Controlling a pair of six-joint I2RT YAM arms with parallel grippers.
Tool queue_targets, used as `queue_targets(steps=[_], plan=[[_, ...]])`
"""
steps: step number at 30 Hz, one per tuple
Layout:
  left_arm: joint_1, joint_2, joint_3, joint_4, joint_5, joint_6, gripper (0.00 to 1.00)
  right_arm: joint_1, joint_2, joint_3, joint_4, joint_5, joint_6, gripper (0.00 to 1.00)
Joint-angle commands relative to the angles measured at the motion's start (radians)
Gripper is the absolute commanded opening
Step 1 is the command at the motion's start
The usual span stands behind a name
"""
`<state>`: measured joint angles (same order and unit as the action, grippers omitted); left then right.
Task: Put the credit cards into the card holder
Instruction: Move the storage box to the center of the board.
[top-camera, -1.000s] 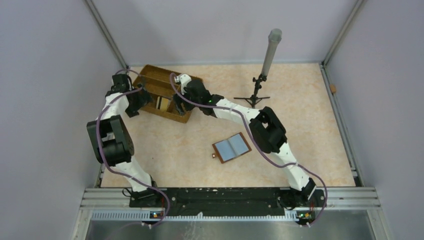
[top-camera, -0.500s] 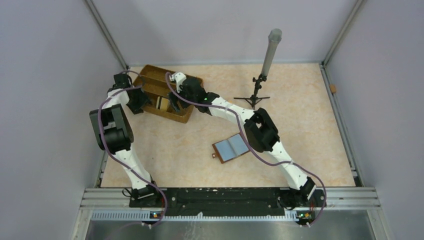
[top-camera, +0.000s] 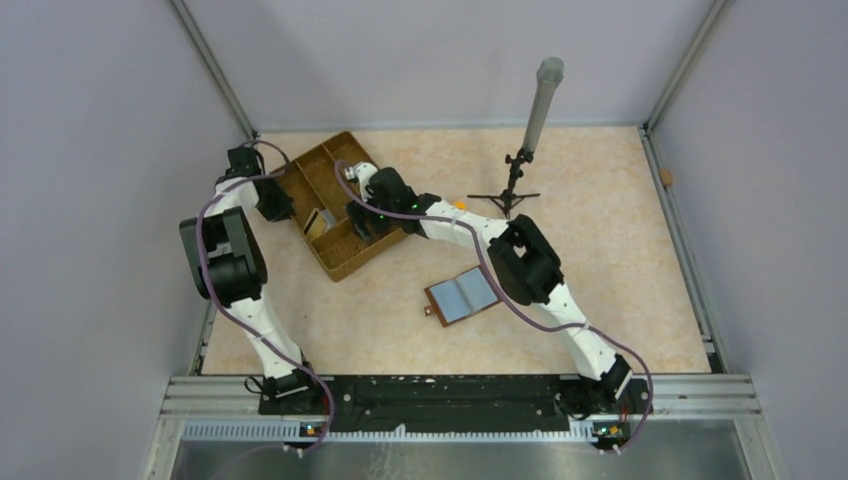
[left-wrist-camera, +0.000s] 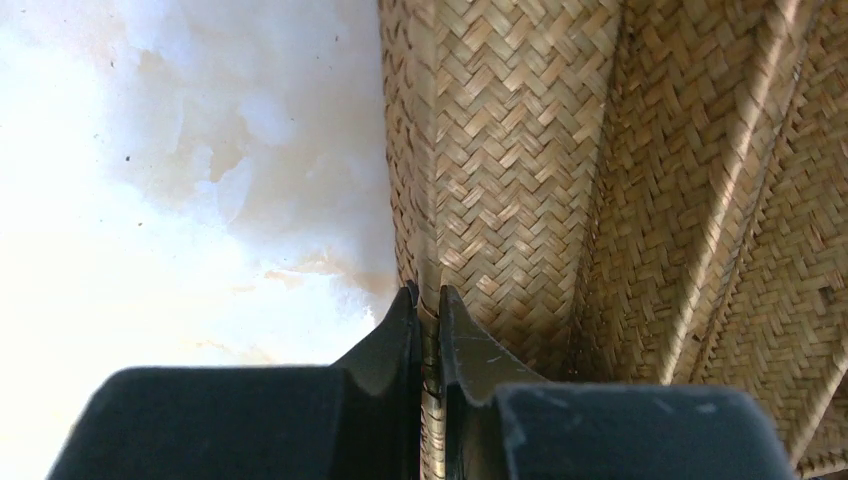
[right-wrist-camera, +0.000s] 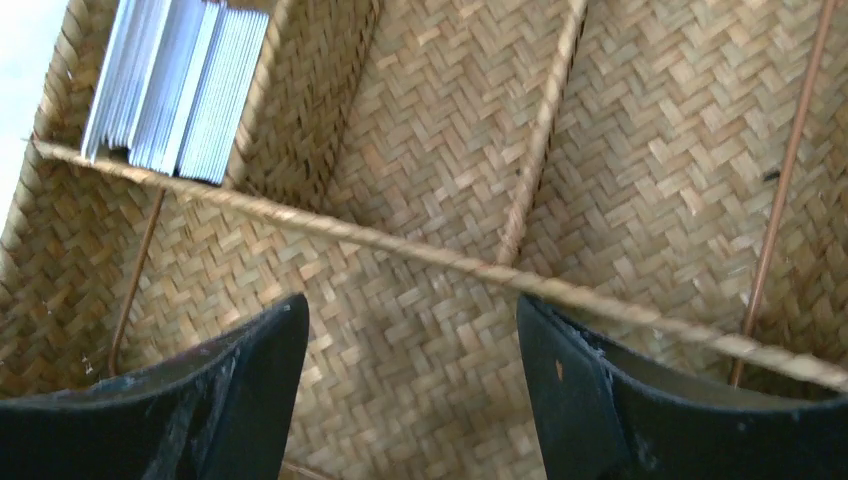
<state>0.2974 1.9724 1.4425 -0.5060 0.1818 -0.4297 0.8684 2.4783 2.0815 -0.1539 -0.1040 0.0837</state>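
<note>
Pinching a wall of the wicker tray (left-wrist-camera: 520, 150) with the left hand (left-wrist-camera: 427, 296), holding the right hand (right-wrist-camera: 410, 312) wide open above its compartments, near the stacked credit cards (right-wrist-camera: 170, 85).

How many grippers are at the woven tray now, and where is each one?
2. The left gripper is shut on the tray's left wall. The right gripper hangs open above the tray's inside, near a stack of cards.

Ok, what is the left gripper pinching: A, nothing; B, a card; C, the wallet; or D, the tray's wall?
D: the left wrist view shows the left gripper shut on the woven side wall of the tray, with the wall squeezed between its fingertips.
</note>
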Motion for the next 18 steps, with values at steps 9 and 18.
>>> queue_targets(steps=[9,18], plan=[[-0.089,-0.098,-0.078,-0.060,-0.036,0.018,0.04,0.016,-0.316,-0.210,-0.001,0.056,0.099,0.74],[-0.157,-0.210,-0.248,0.046,-0.005,-0.162,0.00,0.044,-0.364,-0.250,-0.042,0.135,0.210,0.73]])
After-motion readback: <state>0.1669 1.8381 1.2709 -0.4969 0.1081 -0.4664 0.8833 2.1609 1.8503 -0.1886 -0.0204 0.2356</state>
